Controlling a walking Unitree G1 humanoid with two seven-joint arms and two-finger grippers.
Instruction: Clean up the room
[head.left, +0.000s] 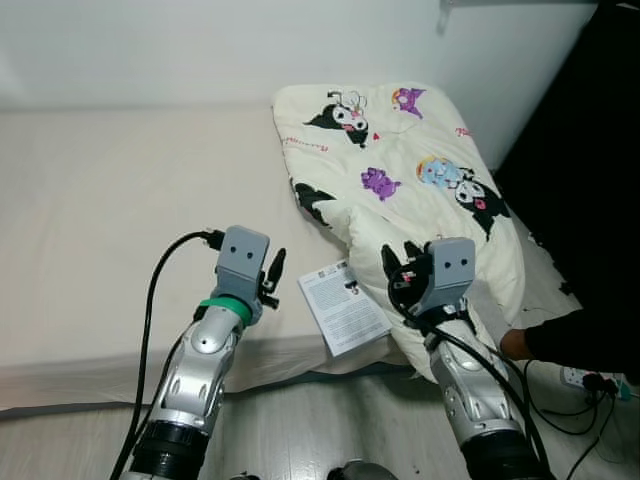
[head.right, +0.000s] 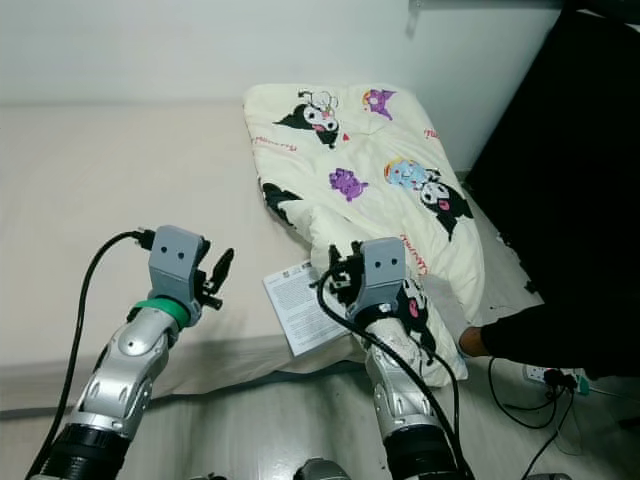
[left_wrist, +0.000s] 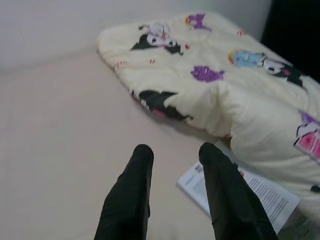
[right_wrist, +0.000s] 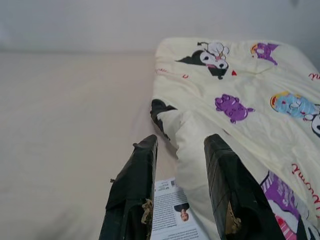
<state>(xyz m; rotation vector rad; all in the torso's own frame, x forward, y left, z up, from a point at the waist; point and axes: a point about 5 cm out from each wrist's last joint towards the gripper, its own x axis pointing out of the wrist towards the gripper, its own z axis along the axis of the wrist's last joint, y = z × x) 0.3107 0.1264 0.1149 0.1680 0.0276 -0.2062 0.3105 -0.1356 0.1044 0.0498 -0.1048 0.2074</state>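
A cream quilt (head.left: 420, 170) printed with cartoon figures lies crumpled on the right part of the bed, its lower end hanging over the front edge. A white printed leaflet (head.left: 343, 305) rests on the mattress beside the quilt's fold. My left gripper (left_wrist: 174, 152) hovers open above the bare mattress, just left of the leaflet. My right gripper (right_wrist: 180, 142) is open too, held over the leaflet's far edge and the quilt's fold, with nothing between its fingers.
The beige mattress (head.left: 110, 210) stretches out to the left up to a white wall (head.left: 200, 50). A person's hand and dark sleeve (head.left: 560, 340) reach in low on the right, near cables and a power strip (head.left: 585, 380) on the floor. Dark furniture (head.left: 590, 130) stands on the right.
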